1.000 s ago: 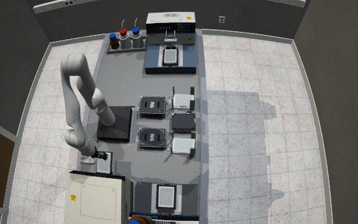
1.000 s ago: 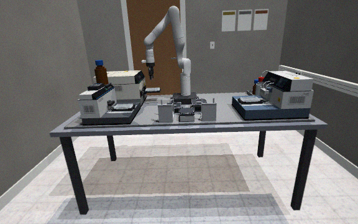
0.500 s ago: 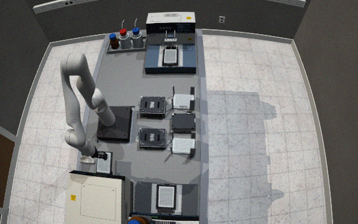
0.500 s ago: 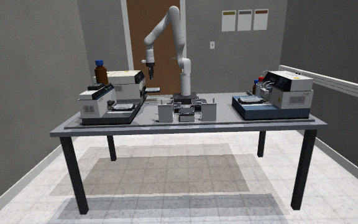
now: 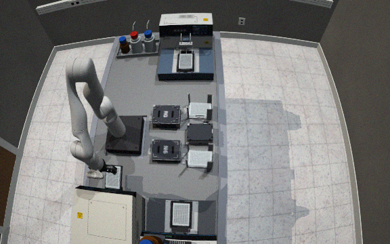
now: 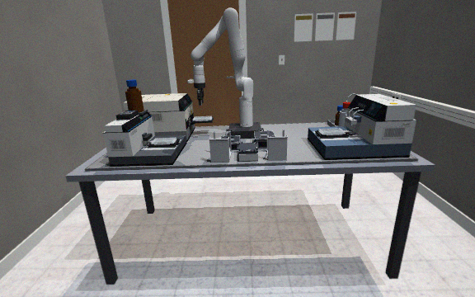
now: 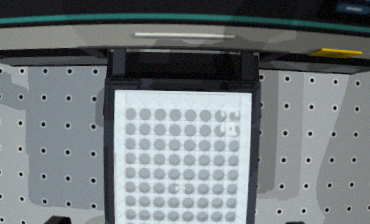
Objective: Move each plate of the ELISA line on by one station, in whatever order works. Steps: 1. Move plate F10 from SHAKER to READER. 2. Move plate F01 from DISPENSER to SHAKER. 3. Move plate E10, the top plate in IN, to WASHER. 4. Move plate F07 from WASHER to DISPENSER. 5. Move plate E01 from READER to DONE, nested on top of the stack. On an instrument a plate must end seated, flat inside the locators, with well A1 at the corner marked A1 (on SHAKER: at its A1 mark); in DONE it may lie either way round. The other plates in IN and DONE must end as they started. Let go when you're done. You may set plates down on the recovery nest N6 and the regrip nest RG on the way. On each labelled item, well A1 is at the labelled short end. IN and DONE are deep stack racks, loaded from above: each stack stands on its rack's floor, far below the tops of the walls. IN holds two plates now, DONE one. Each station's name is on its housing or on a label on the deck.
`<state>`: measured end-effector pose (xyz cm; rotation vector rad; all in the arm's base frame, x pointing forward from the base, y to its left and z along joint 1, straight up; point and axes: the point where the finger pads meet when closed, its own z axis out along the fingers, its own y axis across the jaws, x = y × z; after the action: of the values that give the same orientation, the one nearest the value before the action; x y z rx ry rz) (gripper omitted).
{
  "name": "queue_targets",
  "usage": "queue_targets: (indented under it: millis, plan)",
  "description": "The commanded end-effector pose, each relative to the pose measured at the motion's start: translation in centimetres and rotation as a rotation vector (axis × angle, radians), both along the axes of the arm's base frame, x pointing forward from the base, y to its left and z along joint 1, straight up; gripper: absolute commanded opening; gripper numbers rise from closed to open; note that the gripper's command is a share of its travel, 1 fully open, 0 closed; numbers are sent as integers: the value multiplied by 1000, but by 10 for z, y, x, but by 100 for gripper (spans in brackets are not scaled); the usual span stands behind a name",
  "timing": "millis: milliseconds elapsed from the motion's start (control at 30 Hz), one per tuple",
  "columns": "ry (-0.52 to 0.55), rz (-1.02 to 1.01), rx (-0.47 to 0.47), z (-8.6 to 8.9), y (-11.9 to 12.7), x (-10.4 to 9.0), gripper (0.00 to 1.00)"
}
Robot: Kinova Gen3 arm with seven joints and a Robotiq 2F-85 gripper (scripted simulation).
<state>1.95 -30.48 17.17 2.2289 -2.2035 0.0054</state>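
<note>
Arm [image 6: 237,45] bent, hand [image 6: 199,100] downward, open.

Open hand [image 5: 111,169] hangs above plate [image 5: 113,178] on reader tray [image 7: 108,150].
</note>
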Motion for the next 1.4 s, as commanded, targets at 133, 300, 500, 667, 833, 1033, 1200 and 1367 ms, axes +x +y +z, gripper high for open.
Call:
queue_targets:
  millis: [133,300,500,667,833,1033,1200,1367]
  plan:
    - [1,6,1,1,2,-4,100]
    - [1,0,3,1,3,9,100]
    - [2,0,1,2,3,29,100]
    - [3,0,2,1,5,46,100]
    - [4,-1,2,1,6,56,100]
    - [-3,-10,5,1,7,77,100]
    - [-3,-10,5,1,7,94,100]
    - [0,-7,3,1,7,103,100]
